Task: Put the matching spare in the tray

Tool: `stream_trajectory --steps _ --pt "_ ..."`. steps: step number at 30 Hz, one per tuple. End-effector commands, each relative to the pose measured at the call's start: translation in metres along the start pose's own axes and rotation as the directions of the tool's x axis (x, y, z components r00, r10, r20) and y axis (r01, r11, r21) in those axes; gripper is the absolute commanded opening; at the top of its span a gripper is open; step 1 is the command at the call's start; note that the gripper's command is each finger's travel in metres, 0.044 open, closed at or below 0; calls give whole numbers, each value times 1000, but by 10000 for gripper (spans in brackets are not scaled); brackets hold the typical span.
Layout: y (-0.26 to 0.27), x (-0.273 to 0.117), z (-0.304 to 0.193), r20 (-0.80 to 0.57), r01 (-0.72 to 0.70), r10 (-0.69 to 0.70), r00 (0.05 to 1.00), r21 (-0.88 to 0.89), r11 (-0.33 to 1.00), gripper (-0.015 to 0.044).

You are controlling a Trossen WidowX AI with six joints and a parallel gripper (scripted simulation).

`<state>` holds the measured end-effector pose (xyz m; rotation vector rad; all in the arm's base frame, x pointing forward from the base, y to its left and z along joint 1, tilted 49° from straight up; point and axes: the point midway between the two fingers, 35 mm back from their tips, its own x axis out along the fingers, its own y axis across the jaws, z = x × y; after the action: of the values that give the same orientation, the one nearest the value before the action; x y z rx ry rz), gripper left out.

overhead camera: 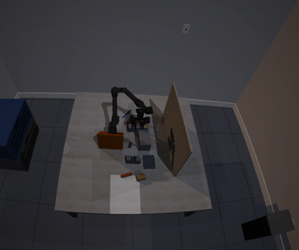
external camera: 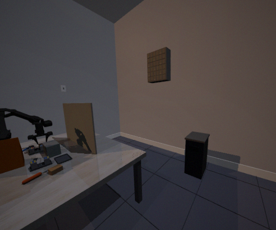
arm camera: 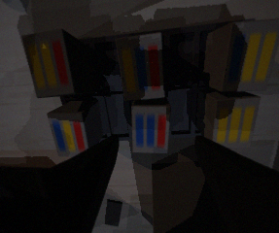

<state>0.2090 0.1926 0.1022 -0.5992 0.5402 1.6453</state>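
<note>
My gripper [overhead camera: 139, 123] [external camera: 42, 143] [arm camera: 156, 140] is open and empty, its fingers partly closed, over the far rack [overhead camera: 133, 129]. In the wrist view the fingertips flank the near middle block [arm camera: 150, 127], striped blue, blue, red. Beside it are a blue-yellow-red block [arm camera: 70, 131] and an all-yellow block [arm camera: 233, 123]. The row behind has yellow-yellow-red [arm camera: 49, 65], yellow-blue-red [arm camera: 141, 65] and blue-yellow-yellow [arm camera: 253, 53] blocks. A grey box [overhead camera: 144, 145] [external camera: 52, 149] [arm camera: 175, 189], apparently the mounted unit, stands in front; its code is not readable. The dark tray [overhead camera: 148, 162] [external camera: 63, 158] is empty.
A tall tan board [overhead camera: 177, 129] [external camera: 79, 119] stands right of the box. An orange case [overhead camera: 110, 140] [external camera: 4, 157] is at the arm's base. A second rack [overhead camera: 132, 162] sits beside the tray, near a screwdriver [overhead camera: 126, 174] [external camera: 32, 177] and a wooden block [overhead camera: 140, 176] [external camera: 55, 169].
</note>
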Motion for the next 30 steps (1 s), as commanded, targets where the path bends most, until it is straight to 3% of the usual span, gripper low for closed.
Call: stream_trajectory --steps 1,30 --pt "1 8 -2 -7 -3 3 1000 8 1000 300" --pt "5 52 0 3 -2 2 1000 10 1000 300"
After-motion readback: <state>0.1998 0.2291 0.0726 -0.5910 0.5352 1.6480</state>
